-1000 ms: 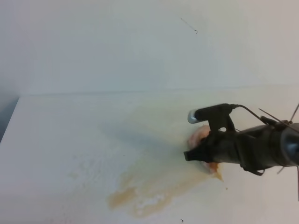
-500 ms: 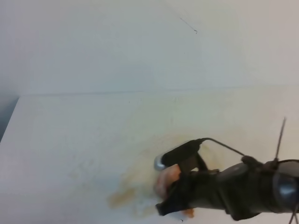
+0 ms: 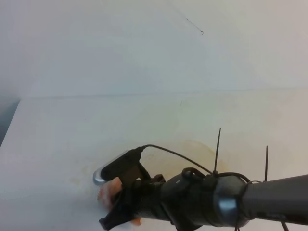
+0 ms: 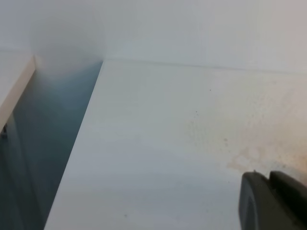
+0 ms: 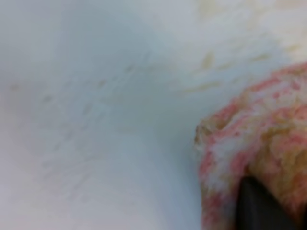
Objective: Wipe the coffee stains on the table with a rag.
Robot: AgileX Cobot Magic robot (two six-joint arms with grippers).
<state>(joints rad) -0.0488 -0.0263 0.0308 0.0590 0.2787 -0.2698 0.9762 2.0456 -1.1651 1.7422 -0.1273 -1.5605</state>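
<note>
White tabletop (image 3: 57,144) fills the scene under a plain wall (image 3: 144,48). Nearest, at the front edge, the right gripper (image 3: 118,211) has its jaws pinched narrow on the rag (image 3: 108,192), pressed flat to the table. To wipe well, I would keep the cloth down and sweep in overlapping passes over the coffee stains (image 3: 197,147) just behind. The rag is a pink-and-white lump with a brownish, soaked fold. The left gripper's fingers show.
</note>
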